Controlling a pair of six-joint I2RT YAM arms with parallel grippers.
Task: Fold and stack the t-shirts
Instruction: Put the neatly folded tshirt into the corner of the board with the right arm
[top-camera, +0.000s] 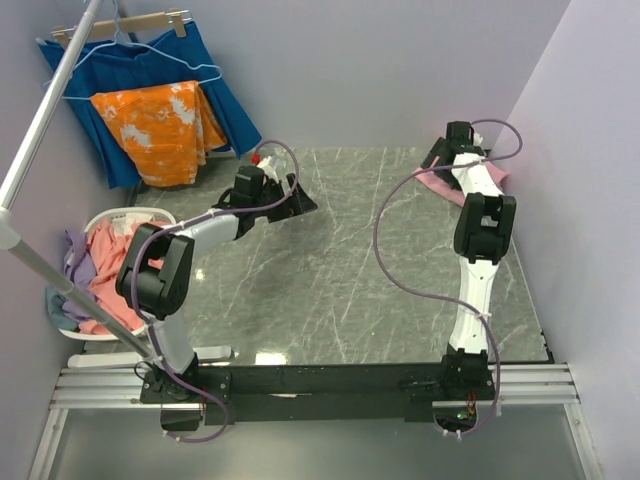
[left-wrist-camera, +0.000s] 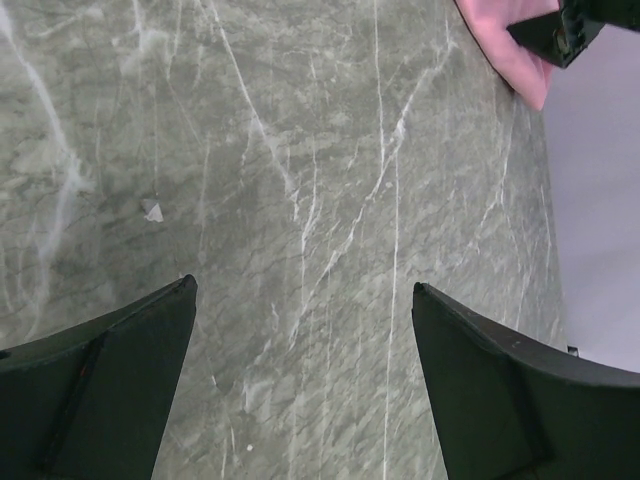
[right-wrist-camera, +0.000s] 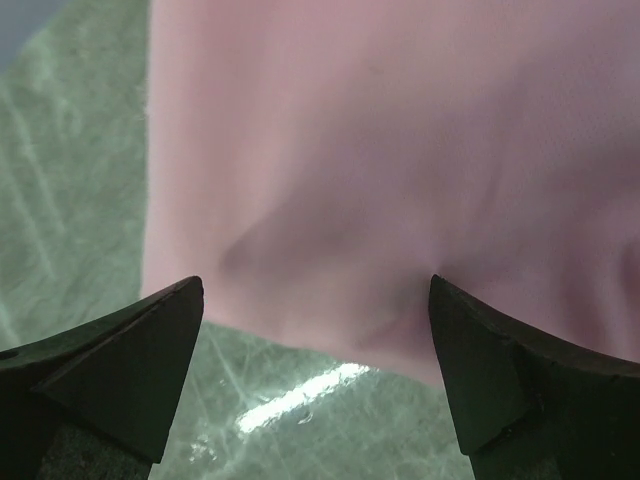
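A folded light pink t-shirt (top-camera: 492, 177) lies at the table's back right corner. My right gripper (top-camera: 437, 158) hovers low over it, open and empty. In the right wrist view the shirt (right-wrist-camera: 380, 150) fills the upper part, and its near edge lies between the open fingers of the gripper (right-wrist-camera: 315, 285). My left gripper (top-camera: 302, 203) is open and empty above bare table at the back centre-left; its wrist view (left-wrist-camera: 300, 285) shows the marble and a corner of the pink shirt (left-wrist-camera: 505, 55). A salmon-pink shirt (top-camera: 105, 255) and a lilac one (top-camera: 75, 250) lie heaped in a basket.
The white basket (top-camera: 130, 213) stands at the table's left edge. A dark blue pleated cloth (top-camera: 215, 90) and an orange blotched cloth (top-camera: 160, 125) hang on a rack at the back left. A slanting metal pole (top-camera: 45, 120) crosses the left side. Walls close the back and right.
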